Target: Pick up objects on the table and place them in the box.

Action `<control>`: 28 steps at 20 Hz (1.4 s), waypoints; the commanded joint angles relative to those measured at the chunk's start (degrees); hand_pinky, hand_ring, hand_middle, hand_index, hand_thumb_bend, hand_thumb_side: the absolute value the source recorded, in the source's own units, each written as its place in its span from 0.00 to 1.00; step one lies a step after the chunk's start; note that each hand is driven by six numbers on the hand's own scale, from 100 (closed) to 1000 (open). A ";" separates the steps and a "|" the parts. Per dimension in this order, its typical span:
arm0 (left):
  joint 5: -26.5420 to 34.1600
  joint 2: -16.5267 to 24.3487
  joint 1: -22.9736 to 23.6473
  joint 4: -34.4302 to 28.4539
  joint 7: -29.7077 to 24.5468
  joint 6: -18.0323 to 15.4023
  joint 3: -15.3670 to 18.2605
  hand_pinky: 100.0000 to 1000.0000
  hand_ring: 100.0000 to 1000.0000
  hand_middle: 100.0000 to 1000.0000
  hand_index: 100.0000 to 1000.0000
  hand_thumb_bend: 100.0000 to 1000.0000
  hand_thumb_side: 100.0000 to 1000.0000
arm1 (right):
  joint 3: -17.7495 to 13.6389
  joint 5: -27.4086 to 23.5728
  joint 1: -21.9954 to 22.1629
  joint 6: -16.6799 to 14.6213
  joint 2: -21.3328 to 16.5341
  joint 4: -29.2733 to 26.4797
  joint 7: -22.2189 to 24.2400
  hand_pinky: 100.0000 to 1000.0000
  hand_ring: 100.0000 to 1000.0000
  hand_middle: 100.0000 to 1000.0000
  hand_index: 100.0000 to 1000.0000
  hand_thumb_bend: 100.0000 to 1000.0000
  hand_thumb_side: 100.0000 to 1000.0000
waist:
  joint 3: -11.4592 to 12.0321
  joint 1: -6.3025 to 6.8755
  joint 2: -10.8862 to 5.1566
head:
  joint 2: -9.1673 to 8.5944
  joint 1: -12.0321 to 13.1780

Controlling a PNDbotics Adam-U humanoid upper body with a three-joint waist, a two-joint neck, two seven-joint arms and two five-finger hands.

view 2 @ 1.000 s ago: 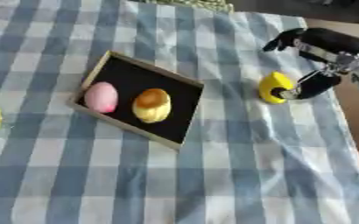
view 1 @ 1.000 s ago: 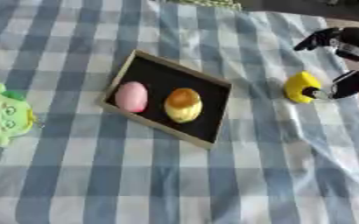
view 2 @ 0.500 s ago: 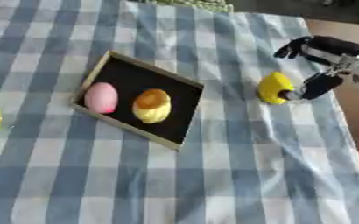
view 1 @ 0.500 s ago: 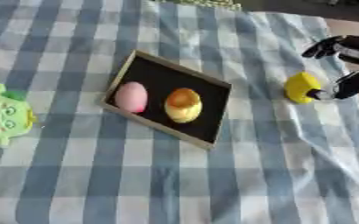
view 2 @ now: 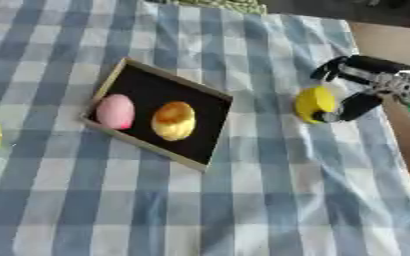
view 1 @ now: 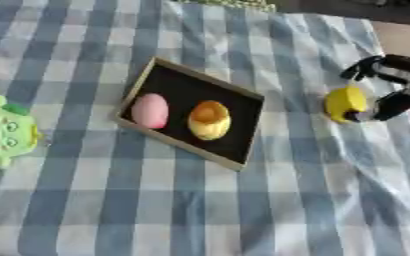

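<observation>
left eye view: my right hand (view 1: 392, 82) comes in at the right edge, fingers half curled and spread around a yellow toy (view 1: 345, 103) that sits on the checked cloth (view 1: 156, 210) right of centre. the thumb touches the toy's lower right side; the upper fingers arch above it, apart from it, so i have no hold on it. the box (view 1: 243, 127), dark inside, lies tilted at centre with a pink egg (view 1: 150, 110) and a yellow cake (view 1: 209, 119) side by side in it. a green toy (view 1: 3, 131) lies at the left edge.

right eye view: the same hand (view 2: 375, 82) shows wider, thumb (view 2: 353, 106) against the toy, fingers curved over open air. my left hand shows nowhere.
</observation>
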 commanded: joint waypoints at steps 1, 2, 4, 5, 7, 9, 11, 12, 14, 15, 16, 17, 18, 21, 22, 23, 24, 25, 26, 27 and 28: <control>0.07 0.47 -0.42 -0.86 -0.06 0.04 0.11 0.94 0.72 0.67 0.78 0.00 0.57 | -0.09 1.26 -1.33 -0.08 -0.61 1.95 -0.29 0.83 0.79 0.76 0.85 0.42 0.16 | 0.12 0.98 -1.09 | -0.56 -0.16; 0.08 0.41 -0.40 -0.86 -0.10 0.08 0.08 0.94 0.72 0.67 0.78 0.00 0.57 | 0.00 1.54 -1.59 -0.07 -0.31 2.61 -0.44 0.83 0.79 0.75 0.84 0.41 0.16 | 0.16 1.00 -1.07 | -0.56 -0.17; 0.08 0.36 -0.38 -0.86 -0.16 0.13 0.06 0.94 0.72 0.67 0.78 0.00 0.57 | 0.06 1.69 -1.86 -0.21 0.07 3.46 -0.77 0.82 0.76 0.67 0.81 0.39 0.13 | 0.21 1.01 -1.02 | -0.48 -0.08; 0.07 0.36 -0.37 -0.86 -0.16 0.14 0.09 0.94 0.72 0.67 0.78 0.00 0.58 | -0.02 1.54 -1.86 -0.35 0.14 3.58 -1.06 0.81 0.74 0.61 0.77 0.37 0.09 | 0.22 1.00 -1.00 | -0.40 -0.03; 0.06 0.38 -0.37 -0.86 -0.17 0.15 0.10 0.94 0.72 0.67 0.78 0.00 0.58 | -0.24 1.03 -1.65 -0.53 0.10 3.44 -1.69 0.79 0.68 0.52 0.69 0.32 0.01 | 0.21 0.93 -0.97 | -0.28 0.00; 0.05 0.36 -0.37 -0.86 -0.23 0.17 0.06 0.94 0.72 0.67 0.78 0.00 0.58 | -0.45 0.12 -1.31 -0.47 0.00 3.21 -2.09 0.76 0.60 0.45 0.62 0.23 0.00 | 0.18 0.85 -1.00 | -0.16 0.07; 0.04 0.35 -0.36 -0.86 -0.28 0.16 0.05 0.94 0.72 0.67 0.78 0.00 0.58 | -0.62 -1.32 -0.96 -0.31 -0.07 2.91 -2.30 0.75 0.57 0.43 0.60 0.13 0.00 | 0.18 0.80 -1.04 | -0.15 0.10; 0.04 0.35 -0.35 -0.86 -0.28 0.16 0.07 0.94 0.72 0.67 0.78 0.00 0.58 | -0.73 -2.16 -0.77 -0.26 -0.14 2.62 -2.35 0.75 0.57 0.43 0.59 0.10 0.00 | 0.17 0.78 -1.08 | -0.18 0.12; 0.05 0.38 -0.33 -0.86 -0.28 0.15 0.09 0.94 0.72 0.67 0.78 0.00 0.58 | -0.98 -3.85 -0.33 -0.17 -0.42 1.83 -2.29 0.74 0.57 0.43 0.59 0.05 0.01 | 0.13 0.76 -1.16 | -0.29 0.15; 0.05 0.38 -0.32 -0.86 -0.28 0.14 0.10 0.94 0.72 0.67 0.78 0.00 0.58 | -1.11 -4.67 -0.07 -0.15 -0.64 1.31 -2.22 0.75 0.57 0.43 0.60 0.04 0.01 | 0.11 0.74 -1.19 | -0.34 0.16; 0.06 0.39 -0.31 -0.86 -0.28 0.13 0.11 0.94 0.72 0.67 0.78 0.00 0.58 | -1.26 -5.43 0.25 -0.17 -0.99 0.59 -2.08 0.75 0.56 0.43 0.60 0.03 0.01 | 0.08 0.73 -1.22 | -0.41 0.18; 0.06 0.39 -0.29 -0.86 -0.28 0.13 0.13 0.94 0.72 0.67 0.78 0.00 0.58 | -1.47 -6.16 0.63 -0.18 -1.38 -0.29 -1.90 0.74 0.56 0.43 0.60 0.02 0.01 | 0.04 0.71 -1.25 | -0.44 0.19; 0.06 0.39 -0.28 -0.86 -0.29 0.12 0.14 0.94 0.72 0.67 0.78 0.00 0.58 | -1.72 -6.84 1.02 -0.20 -1.82 -1.29 -1.71 0.74 0.56 0.43 0.59 0.00 0.01 | -0.01 0.68 -1.27 | -0.44 0.19; 0.06 0.43 -0.25 -0.86 -0.30 0.15 0.15 0.94 0.72 0.67 0.78 0.00 0.58 | -2.96 -8.51 2.12 -0.41 -3.34 -5.06 -1.43 0.74 0.56 0.42 0.59 0.00 0.01 | -0.19 0.62 -1.31 | -0.43 0.27; 0.05 0.44 -0.24 -0.86 -0.30 0.16 0.15 0.94 0.72 0.67 0.78 0.00 0.58 | -3.48 -8.91 2.36 -0.62 -3.90 -6.44 -1.46 0.74 0.56 0.43 0.59 0.00 0.01 | -0.24 0.61 -1.34 | -0.41 0.29; 0.03 0.49 -0.22 -0.86 -0.30 0.14 0.17 0.94 0.72 0.67 0.78 0.00 0.58 | -4.03 -9.20 2.56 -0.94 -4.49 -7.85 -1.50 0.74 0.56 0.43 0.59 0.00 0.01 | -0.28 0.60 -1.34 | -0.42 0.32; 0.01 0.55 -0.21 -0.86 -0.29 0.12 0.19 0.94 0.72 0.67 0.78 0.00 0.58 | -4.60 -9.42 2.65 -1.32 -5.07 -9.28 -1.64 0.74 0.56 0.43 0.59 0.00 0.00 | -0.32 0.59 -1.37 | -0.38 0.36; -0.01 0.62 -0.20 -0.86 -0.26 0.10 0.21 0.94 0.72 0.67 0.78 0.00 0.58 | -5.14 -9.61 2.66 -1.74 -5.64 -10.84 -1.88 0.74 0.56 0.43 0.59 0.00 0.00 | -0.36 0.58 -1.40 | -0.32 0.36; -0.02 0.67 -0.20 -0.86 -0.24 0.10 0.21 0.94 0.73 0.67 0.78 0.00 0.58 | -5.52 -9.80 2.42 -2.19 -6.10 -12.21 -2.14 0.74 0.56 0.43 0.59 0.00 0.00 | -0.38 0.57 -1.44 | -0.29 0.32; -0.02 0.70 -0.21 -0.86 -0.25 0.10 0.20 0.94 0.73 0.67 0.78 0.00 0.58 | -5.75 -10.00 2.09 -2.79 -6.50 -13.59 -2.38 0.74 0.56 0.43 0.59 0.00 0.00 | -0.39 0.55 -1.48 | -0.27 0.31; -0.03 0.73 -0.23 -0.86 -0.28 0.10 0.17 0.94 0.73 0.67 0.78 0.00 0.58 | -5.82 -10.22 1.49 -3.45 -6.83 -14.99 -2.58 0.74 0.56 0.43 0.60 0.00 0.18 | -0.35 0.55 -1.53 | -0.25 0.26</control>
